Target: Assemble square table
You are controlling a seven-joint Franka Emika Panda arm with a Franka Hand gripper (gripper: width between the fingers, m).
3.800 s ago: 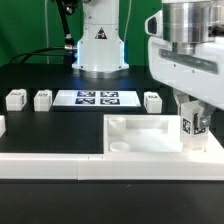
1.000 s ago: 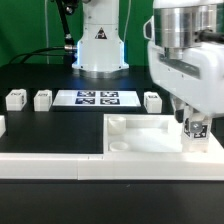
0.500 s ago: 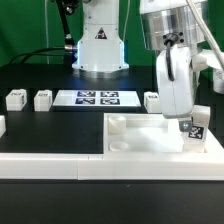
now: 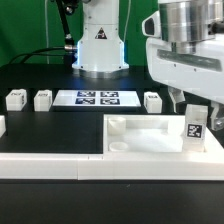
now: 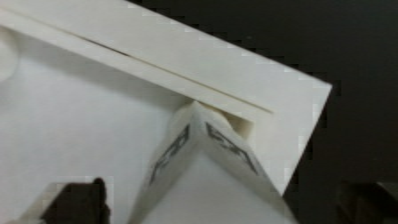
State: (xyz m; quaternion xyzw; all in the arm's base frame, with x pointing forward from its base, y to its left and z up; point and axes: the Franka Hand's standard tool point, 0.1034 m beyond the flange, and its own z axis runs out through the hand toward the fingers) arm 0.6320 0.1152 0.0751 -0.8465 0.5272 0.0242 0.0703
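Overhead, tool (image 4: 197,110), jaws spread wide, clear of 1 leg post (image 4: 196,129) at square table (image 4: 150,142) corner rim.

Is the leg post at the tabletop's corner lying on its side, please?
No, the leg post stands upright at the tabletop's corner on the exterior view's right, tag facing the camera.

Leg post (image 4: 196,129) upright in square table (image 4: 150,148) corner, tool (image 4: 197,107) above
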